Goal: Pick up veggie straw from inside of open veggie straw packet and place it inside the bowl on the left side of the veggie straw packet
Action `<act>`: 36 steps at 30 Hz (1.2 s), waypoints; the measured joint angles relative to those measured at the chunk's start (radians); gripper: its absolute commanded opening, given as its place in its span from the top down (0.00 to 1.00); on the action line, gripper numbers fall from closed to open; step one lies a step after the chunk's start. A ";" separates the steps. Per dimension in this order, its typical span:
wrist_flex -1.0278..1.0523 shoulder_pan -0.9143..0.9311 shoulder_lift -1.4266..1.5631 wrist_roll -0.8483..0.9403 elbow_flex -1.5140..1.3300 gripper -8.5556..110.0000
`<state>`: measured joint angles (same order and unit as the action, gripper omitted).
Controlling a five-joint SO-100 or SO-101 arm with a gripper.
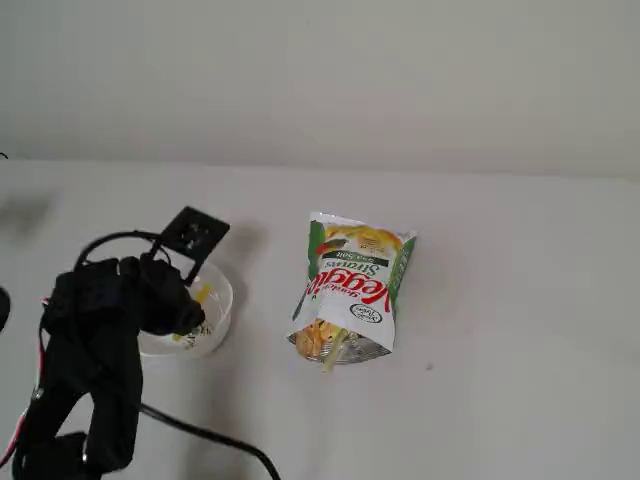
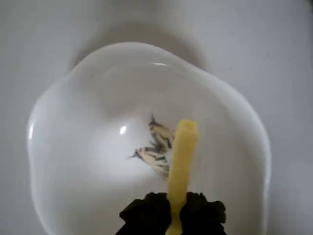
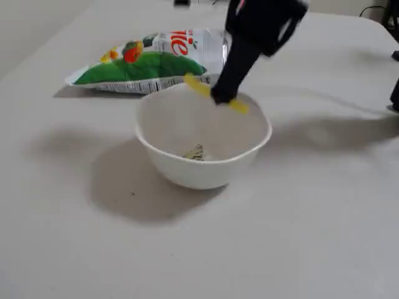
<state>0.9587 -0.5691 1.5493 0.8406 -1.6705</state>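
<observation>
Yellow veggie straw, clamped in my fingers, hangs over the bowl at nine o'clock of the veggie straw packet; I should lower slightly, then part them gently.

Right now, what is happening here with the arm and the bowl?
The gripper is shut on a yellow veggie straw and holds it over the white bowl, not yet released. The bowl holds no other straw. The veggie straw packet lies open beside the bowl, with more sticks showing at its mouth.
</observation>
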 measured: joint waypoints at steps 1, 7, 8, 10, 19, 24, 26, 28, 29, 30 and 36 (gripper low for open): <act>-0.011 -0.003 -0.012 -0.005 0.000 0.93; -0.038 -0.028 -0.040 -0.026 0.012 0.93; -0.038 -0.032 -0.040 -0.028 0.012 0.93; -0.038 -0.038 -0.040 -0.028 0.012 0.93; -0.038 -0.043 -0.040 -0.028 0.012 0.93; -0.038 -0.043 -0.040 -0.037 0.012 0.91; -0.038 -0.043 -0.040 -0.037 0.012 0.90; -0.038 -0.043 -0.041 -0.037 0.012 0.89; -0.038 -0.043 -0.043 -0.037 0.012 0.88; -0.038 -0.043 -0.043 -0.037 0.012 0.87; -0.038 -0.043 -0.046 -0.037 0.012 0.78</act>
<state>0.9204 -0.6121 1.5033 0.8038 -1.6582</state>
